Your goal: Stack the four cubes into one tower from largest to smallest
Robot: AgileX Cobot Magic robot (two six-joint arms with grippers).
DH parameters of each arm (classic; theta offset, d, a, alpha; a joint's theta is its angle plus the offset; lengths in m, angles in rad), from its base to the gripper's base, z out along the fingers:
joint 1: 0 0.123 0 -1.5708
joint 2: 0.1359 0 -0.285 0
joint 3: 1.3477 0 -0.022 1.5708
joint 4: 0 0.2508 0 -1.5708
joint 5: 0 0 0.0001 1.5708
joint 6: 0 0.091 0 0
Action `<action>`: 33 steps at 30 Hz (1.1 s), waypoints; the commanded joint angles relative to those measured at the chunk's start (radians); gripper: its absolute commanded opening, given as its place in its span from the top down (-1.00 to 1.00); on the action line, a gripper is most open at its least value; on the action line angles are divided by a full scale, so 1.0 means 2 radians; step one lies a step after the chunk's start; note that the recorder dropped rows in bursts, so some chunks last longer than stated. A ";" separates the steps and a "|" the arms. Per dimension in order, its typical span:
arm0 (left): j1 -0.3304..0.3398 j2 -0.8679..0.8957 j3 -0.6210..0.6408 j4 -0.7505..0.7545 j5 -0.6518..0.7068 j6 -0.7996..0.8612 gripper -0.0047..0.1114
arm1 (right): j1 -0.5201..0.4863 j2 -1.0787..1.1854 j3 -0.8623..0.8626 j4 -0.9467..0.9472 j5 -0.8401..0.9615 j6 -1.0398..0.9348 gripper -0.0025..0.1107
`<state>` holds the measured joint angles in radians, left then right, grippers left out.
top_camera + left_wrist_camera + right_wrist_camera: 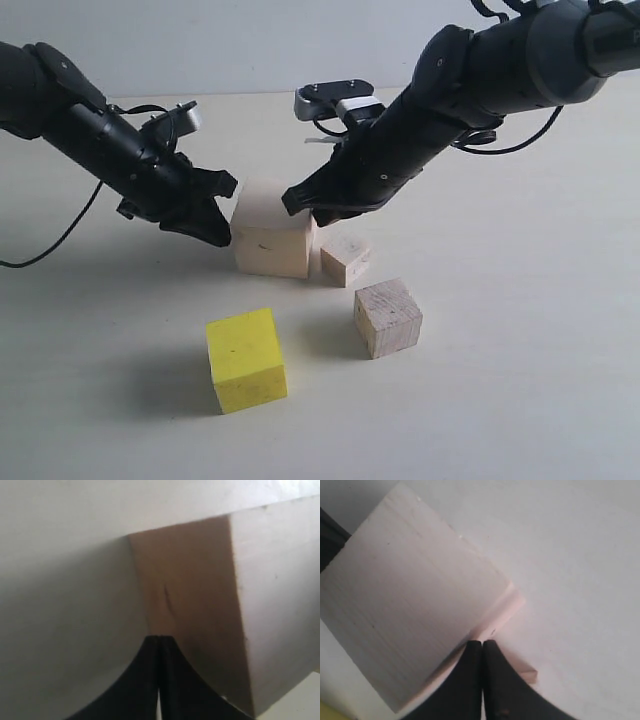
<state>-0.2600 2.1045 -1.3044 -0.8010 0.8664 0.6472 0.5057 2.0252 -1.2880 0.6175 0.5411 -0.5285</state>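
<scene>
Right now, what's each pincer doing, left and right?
Left pincer: shut, holding nothing, tips at the largest cube's side.
Right pincer: shut, holding nothing, tips at the same cube's opposite edge.

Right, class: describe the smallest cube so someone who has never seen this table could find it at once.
On the pale table, find the largest cube, the pinkish block in the middle. Just to its right in the exterior view sits the smallest cube. It is bare pale wood, smaller than the grainy wooden cube and the yellow cube nearer the camera.
</scene>
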 commanded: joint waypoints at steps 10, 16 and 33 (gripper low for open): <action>0.001 -0.023 0.007 -0.008 -0.017 0.003 0.92 | 0.000 -0.001 0.000 0.009 -0.032 -0.003 0.96; 0.001 -0.034 0.007 -0.006 -0.020 0.003 0.92 | 0.000 -0.001 0.000 0.009 -0.032 -0.003 0.96; 0.035 -0.043 0.008 0.003 -0.020 -0.003 0.92 | -0.001 -0.010 0.002 -0.027 0.053 0.021 0.96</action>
<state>-0.1966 2.0335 -1.2943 -0.7989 0.8288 0.6472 0.5057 2.0151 -1.2859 0.5770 0.6309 -0.4863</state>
